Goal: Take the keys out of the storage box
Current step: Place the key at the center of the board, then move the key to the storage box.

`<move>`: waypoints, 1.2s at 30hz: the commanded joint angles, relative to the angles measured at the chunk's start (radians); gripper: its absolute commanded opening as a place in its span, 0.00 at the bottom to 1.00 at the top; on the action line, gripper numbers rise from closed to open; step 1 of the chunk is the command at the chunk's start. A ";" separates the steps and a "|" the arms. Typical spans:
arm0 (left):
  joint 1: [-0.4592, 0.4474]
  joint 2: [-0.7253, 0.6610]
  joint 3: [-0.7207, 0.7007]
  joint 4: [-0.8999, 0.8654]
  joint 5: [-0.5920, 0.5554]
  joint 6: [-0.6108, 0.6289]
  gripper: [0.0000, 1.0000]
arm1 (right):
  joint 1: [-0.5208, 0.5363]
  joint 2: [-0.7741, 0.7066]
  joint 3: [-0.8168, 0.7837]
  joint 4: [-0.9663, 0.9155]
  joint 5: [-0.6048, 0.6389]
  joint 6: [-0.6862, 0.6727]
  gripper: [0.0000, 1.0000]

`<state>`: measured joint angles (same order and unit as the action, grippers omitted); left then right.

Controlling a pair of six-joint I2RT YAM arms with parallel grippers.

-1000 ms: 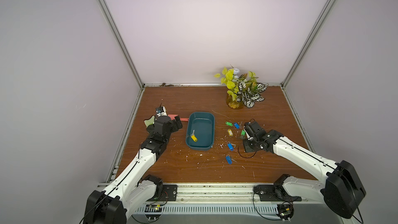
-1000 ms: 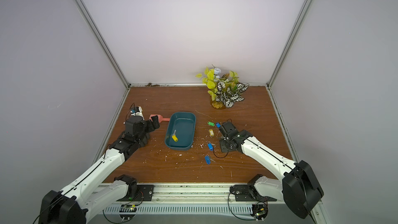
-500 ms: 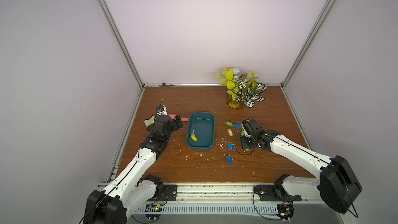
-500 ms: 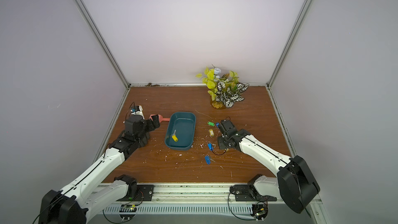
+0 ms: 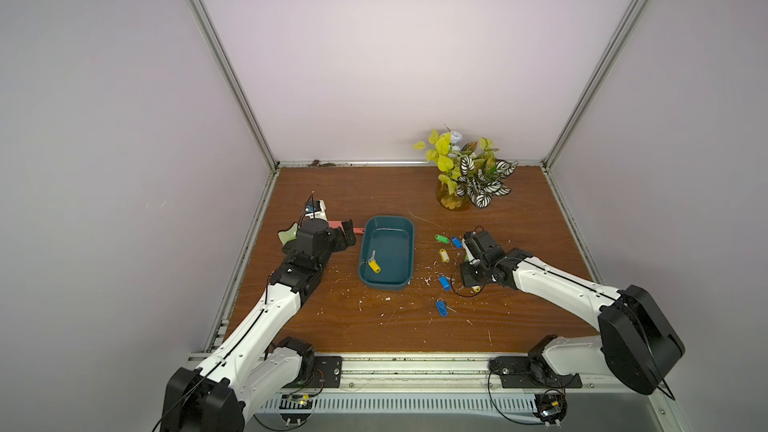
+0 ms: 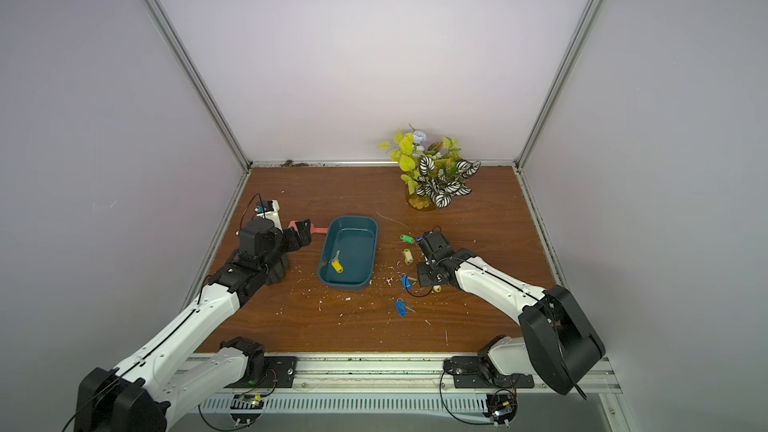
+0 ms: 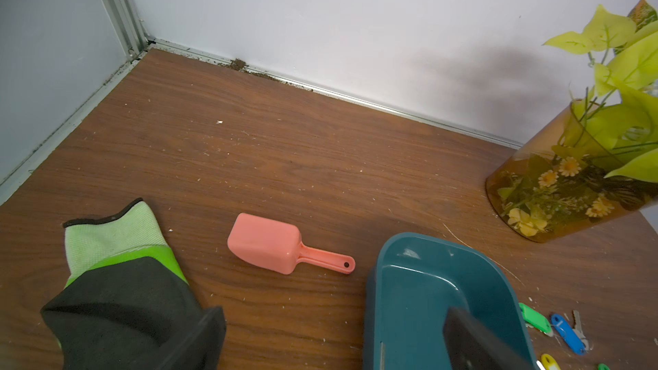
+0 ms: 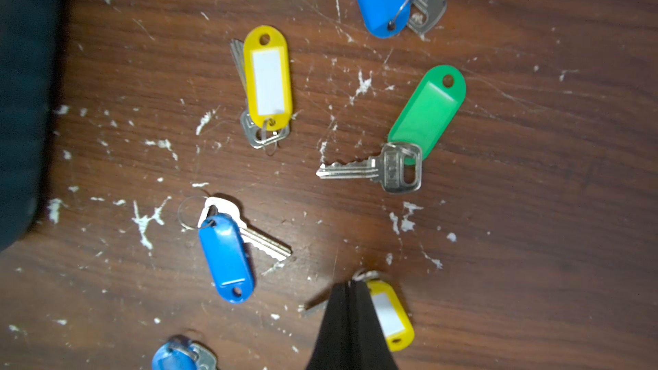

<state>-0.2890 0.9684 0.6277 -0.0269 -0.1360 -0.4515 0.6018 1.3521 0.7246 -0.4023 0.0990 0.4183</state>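
Keys [image 5: 374,264], small silver metal on plastic tags: probably light, slippery; pinch the tag. Left claw [image 5: 348,234] spread, right claw [image 8: 350,284] pressed together.

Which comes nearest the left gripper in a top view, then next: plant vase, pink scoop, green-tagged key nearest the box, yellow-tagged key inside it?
From the left gripper:
1. Pink scoop, right beside it.
2. Yellow-tagged key, inside the storage box.
3. Green-tagged key, just beyond the box.
4. Plant vase, far back right.

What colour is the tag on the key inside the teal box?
Yellow; the tag shows best in a top view.
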 commanded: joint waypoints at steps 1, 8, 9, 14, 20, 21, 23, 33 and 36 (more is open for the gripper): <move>0.010 -0.017 0.030 -0.041 0.066 0.037 0.97 | -0.010 -0.017 -0.003 0.020 0.014 -0.009 0.08; -0.004 0.002 0.078 -0.192 0.155 0.053 0.89 | -0.021 -0.093 0.008 0.029 0.078 -0.047 0.32; -0.016 0.009 0.084 -0.214 0.160 0.052 0.87 | -0.022 -0.107 0.011 0.037 0.089 -0.058 0.34; -0.126 0.078 0.145 -0.327 0.104 0.067 0.80 | -0.030 -0.190 0.027 0.110 0.139 -0.115 0.45; -0.209 0.207 0.227 -0.411 0.080 0.076 0.66 | -0.043 -0.316 -0.027 0.297 0.186 -0.183 0.64; -0.230 0.237 0.249 -0.429 0.061 0.089 0.64 | -0.046 -0.336 -0.044 0.331 0.192 -0.186 0.67; -0.265 0.302 0.294 -0.467 0.035 0.111 0.61 | -0.053 -0.374 -0.072 0.379 0.201 -0.183 0.74; -0.328 0.551 0.428 -0.579 0.086 0.066 0.54 | -0.084 -0.519 -0.185 0.486 0.219 -0.143 0.98; -0.328 0.579 0.422 -0.579 0.088 0.026 0.58 | -0.089 -0.524 -0.185 0.470 0.231 -0.149 0.99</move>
<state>-0.6083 1.5341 1.0386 -0.5571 -0.0605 -0.3790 0.5198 0.8444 0.5323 0.0154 0.2920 0.2630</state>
